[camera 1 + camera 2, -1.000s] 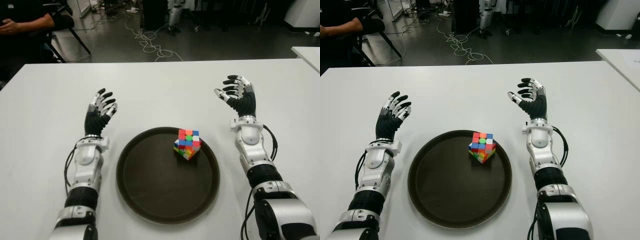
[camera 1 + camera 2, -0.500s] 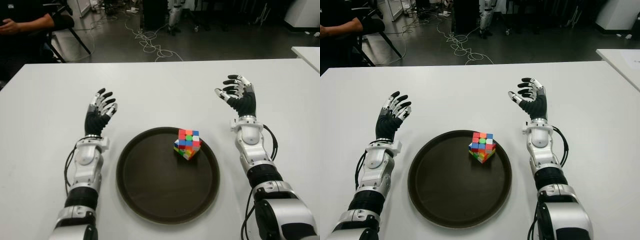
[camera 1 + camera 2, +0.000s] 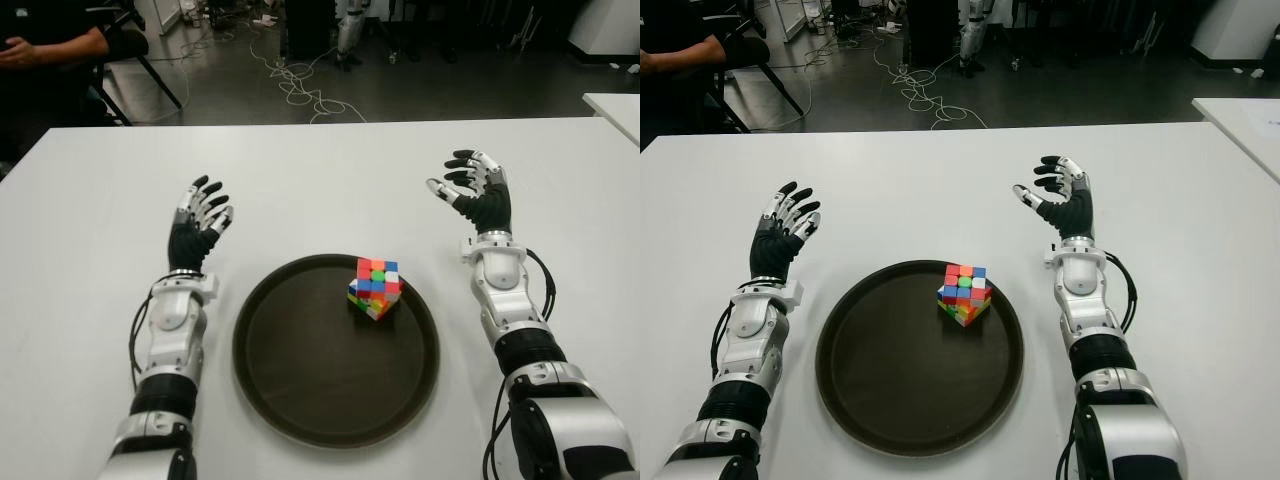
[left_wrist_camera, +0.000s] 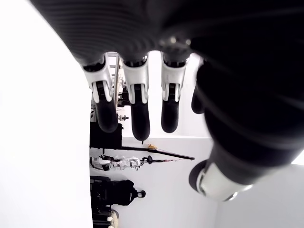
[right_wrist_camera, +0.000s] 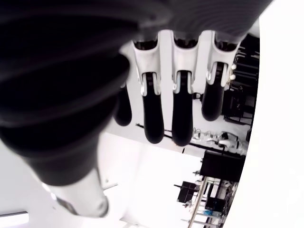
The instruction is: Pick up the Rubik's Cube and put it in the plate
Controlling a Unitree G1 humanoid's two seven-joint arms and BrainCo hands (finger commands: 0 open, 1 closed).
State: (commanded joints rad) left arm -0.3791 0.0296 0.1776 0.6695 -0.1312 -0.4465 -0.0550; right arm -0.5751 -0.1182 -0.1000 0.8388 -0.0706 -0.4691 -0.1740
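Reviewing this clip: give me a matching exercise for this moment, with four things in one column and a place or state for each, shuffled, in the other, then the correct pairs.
Things:
1. Rubik's Cube
2. plate
3. left hand
4. right hand

Places or states:
A. open and empty, above the table to the left of the plate
B. dark and round, on the white table between the two arms
C. inside the plate, near its far right rim
D. open and empty, beyond the plate's right side

Pairs: 1-C, 2-B, 3-A, 4-D
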